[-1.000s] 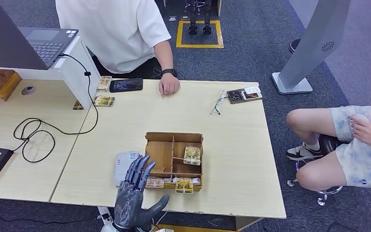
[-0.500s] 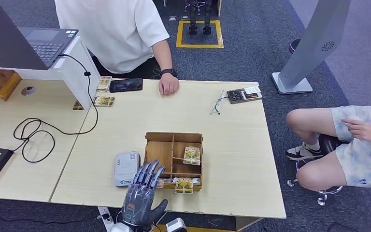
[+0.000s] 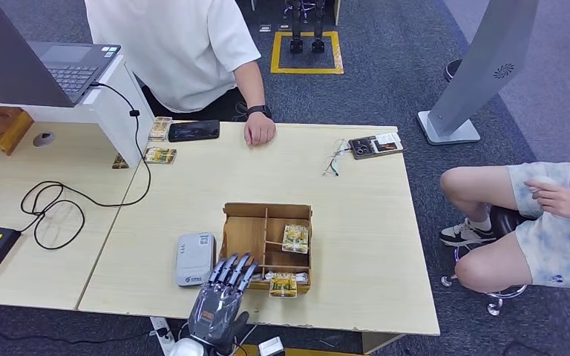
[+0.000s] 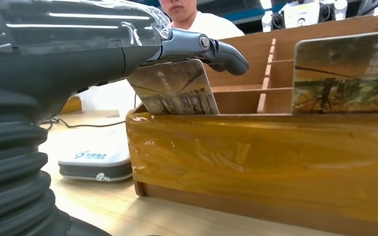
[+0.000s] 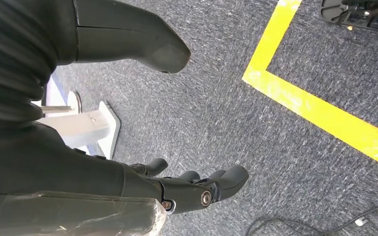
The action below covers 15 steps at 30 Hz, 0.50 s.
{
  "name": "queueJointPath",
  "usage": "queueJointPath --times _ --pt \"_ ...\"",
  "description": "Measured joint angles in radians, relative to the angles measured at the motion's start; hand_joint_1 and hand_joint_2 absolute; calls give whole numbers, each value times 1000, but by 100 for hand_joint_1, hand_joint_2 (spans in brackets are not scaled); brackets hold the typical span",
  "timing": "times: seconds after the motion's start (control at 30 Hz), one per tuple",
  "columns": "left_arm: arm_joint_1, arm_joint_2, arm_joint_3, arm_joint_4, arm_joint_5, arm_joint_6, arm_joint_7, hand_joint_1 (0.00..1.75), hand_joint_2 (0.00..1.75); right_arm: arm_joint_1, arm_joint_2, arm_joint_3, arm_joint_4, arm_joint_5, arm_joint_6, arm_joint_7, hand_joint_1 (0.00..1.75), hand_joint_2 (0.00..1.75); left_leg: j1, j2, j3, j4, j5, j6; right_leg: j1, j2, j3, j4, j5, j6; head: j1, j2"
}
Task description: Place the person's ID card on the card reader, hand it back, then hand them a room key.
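My left hand reaches over the table's front edge, its fingers spread above the front-left slot of the wooden box. In the left wrist view one fingertip touches the top edge of a room key card standing in the box; another key card stands beside it. More key cards lie in other slots. The white card reader sits just left of the box with nothing on it. My right hand hangs over the carpet, fingers loosely apart, holding nothing.
A person in a white shirt sits across the table, one hand resting on its far edge. A black phone and two small cards lie near them. A phone and a pair of glasses lie at the far right. A seated person is at the right.
My left hand has come down toward the box's front-left slot.
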Motion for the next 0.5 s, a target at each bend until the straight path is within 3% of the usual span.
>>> queueJointPath --times 0.5 --pt "29 -2 7 -40 -58 166 0 0 175 1 0 -15 0 -10 -6 0 0 175 0 0 0 0 0 0 0 0 0 0 0 0 0 0"
